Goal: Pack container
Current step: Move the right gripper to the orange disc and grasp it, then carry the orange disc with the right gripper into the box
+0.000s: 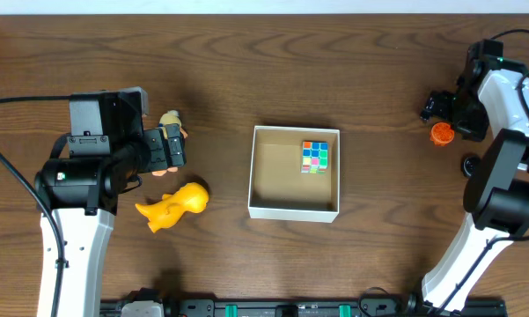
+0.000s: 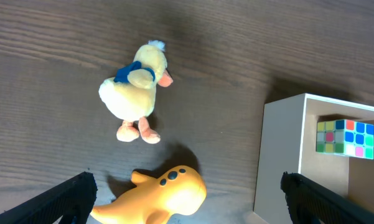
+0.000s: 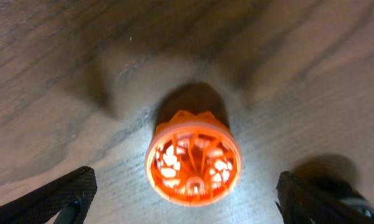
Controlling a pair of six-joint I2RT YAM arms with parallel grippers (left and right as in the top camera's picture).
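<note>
Setting: Dark wood-grain table (image 1: 246, 62) seen from overhead, with one arm at each side.
Container: the container (image 1: 293, 211) sits at mid-table, white walls upright and brown floor showing. A multicoloured puzzle cube (image 1: 315, 157) lies in its 1 o'clock corner.
Left arm: rises from the 7 o'clock edge and bends inward, its wrist pointing toward 3 o'clock. The left gripper (image 1: 180, 147) hangs above the table between a plush duck (image 2: 137, 87) at its 12 o'clock and a yellow rubber toy (image 2: 155, 196) at its 6 o'clock.
Left jaws: spread wide, holding nothing — neither toy is touched.
Right arm: climbs from the 5 o'clock edge to the 2 o'clock corner and folds back, with the right gripper (image 3: 185, 199) poised over an orange ribbed toy (image 3: 193, 158).
Right jaws: wide apart, one finger on each side of the orange toy and clear of it. Nothing is gripped.
Hard to make out: both wrist views crop the fingers to dark tips at the bottom corners. The left gripper partly covers the duck from overhead. A small dark object (image 1: 469, 165) at 5 o'clock of the orange toy is too blurred to identify.
</note>
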